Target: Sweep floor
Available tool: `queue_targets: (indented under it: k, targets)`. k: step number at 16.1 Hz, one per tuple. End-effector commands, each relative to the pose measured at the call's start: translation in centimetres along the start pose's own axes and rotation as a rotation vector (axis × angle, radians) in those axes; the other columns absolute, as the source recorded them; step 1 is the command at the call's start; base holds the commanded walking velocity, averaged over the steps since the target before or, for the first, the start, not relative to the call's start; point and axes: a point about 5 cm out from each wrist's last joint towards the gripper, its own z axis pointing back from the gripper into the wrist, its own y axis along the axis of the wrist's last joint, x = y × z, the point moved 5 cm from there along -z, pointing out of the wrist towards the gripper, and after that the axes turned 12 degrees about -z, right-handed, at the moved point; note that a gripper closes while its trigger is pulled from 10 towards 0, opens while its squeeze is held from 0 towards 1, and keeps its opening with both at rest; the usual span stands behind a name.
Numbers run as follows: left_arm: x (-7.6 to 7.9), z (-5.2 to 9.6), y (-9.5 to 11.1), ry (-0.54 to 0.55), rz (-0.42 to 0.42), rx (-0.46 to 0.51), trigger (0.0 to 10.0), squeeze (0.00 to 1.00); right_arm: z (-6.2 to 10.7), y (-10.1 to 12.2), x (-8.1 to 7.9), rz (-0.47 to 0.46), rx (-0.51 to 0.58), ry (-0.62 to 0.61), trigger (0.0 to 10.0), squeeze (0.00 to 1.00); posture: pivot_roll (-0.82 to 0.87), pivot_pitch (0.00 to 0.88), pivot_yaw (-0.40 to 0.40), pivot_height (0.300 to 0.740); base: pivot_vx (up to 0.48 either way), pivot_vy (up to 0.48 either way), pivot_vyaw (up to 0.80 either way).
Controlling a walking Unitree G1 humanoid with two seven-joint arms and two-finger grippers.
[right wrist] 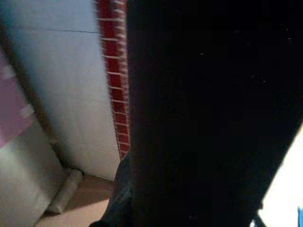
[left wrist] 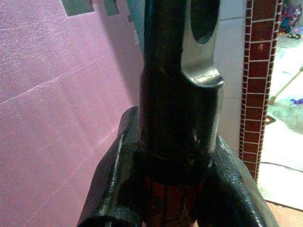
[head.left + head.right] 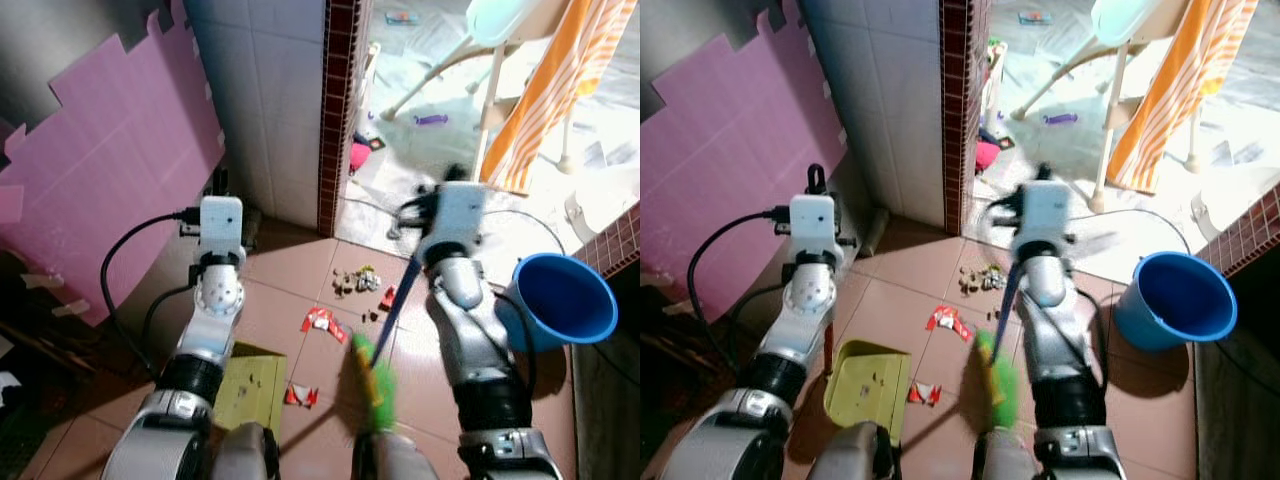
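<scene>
Left gripper [image 2: 175,156], centre-left of frame, clamped on the black handle [image 2: 177,94] of the yellow-green plastic dustpan [image 3: 868,385], which sits on brown tiles lower left. Red wrappers [image 3: 949,320] and a small debris pile [image 3: 982,280] mid-frame. Right gripper [image 3: 425,215] holds the blue-handled green broom [image 3: 375,375], finger state can't tell. Blue plastic bucket [image 3: 1175,300] at right.

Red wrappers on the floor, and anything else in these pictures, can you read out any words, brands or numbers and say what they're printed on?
No text can be read anywhere.
Red wrappers on the tiles: any print is too small and blurred to read.
Blue bucket: no label visible.
Yellow-green dustpan: no legible marking.
Pink wall panel: plain.
</scene>
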Motion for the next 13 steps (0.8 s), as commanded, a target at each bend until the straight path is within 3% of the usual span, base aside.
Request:
queue_targets:
  k: [1, 4, 9, 11, 13]
  targets:
    - [1.3, 0.8, -2.0, -0.009, 0.041, -0.095, 10.0, 0.0, -0.2, -1.0, 0.1, -0.106, -0.069, -0.033, 10.0, 0.0, -0.12, 0.163, 0.022, 0.74, 0.0, 0.0, 0.0]
    - [4.1, 1.0, -1.0, -0.072, 0.084, -0.089, 10.0, 0.0, -0.8, -1.0, 0.0, -0.238, -0.12, -0.065, 10.0, 0.0, -0.13, 0.152, 0.019, 0.74, 0.0, 0.0, 0.0]
    - [6.5, 2.0, -2.1, -0.136, 0.152, -0.177, 10.0, 0.0, -1.3, -0.6, -1.1, -0.441, -0.178, -0.082, 10.0, 0.0, -0.13, 0.145, 0.02, 0.74, 0.0, 0.0, 0.0]
    - [6.5, 2.0, -2.5, -0.139, 0.175, -0.202, 10.0, 0.0, -1.7, 1.0, -2.1, -0.427, -0.138, -0.015, 10.0, 0.0, -0.14, 0.147, 0.023, 0.74, 0.0, 0.0, 0.0]
    - [6.4, 1.8, -2.8, -0.118, 0.247, -0.252, 10.0, 0.0, -2.0, 4.7, -4.3, -0.251, -0.001, 0.163, 10.0, 0.0, -0.14, 0.149, 0.024, 0.74, 0.0, 0.0, 0.0]
